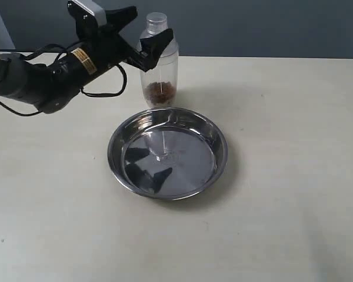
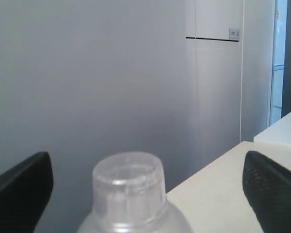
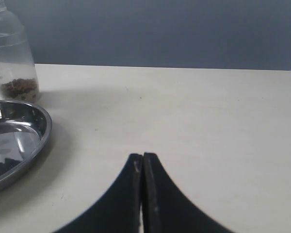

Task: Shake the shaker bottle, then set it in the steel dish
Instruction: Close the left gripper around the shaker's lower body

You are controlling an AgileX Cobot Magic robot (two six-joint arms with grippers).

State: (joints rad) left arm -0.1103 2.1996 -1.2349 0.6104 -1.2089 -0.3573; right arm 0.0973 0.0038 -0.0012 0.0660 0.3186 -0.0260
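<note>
The shaker bottle (image 1: 159,67) stands upright on the table just behind the steel dish (image 1: 182,170), with brown granules at its bottom. My left gripper (image 1: 145,29) is open at the height of the bottle's cap and shoulder, one finger on each side. In the left wrist view the clear cap (image 2: 128,187) sits between the two black fingers (image 2: 20,191), with wide gaps on both sides. The right wrist view shows my right gripper (image 3: 143,158) shut on nothing, well above the bare table, with the bottle (image 3: 12,56) and the dish (image 3: 44,127) far off to one side.
The tabletop (image 1: 294,176) is pale cream, and a grey wall runs behind it. The left arm (image 1: 29,79) reaches in from the left edge with its cable looped beside it. The dish is empty and mirrors the gripper.
</note>
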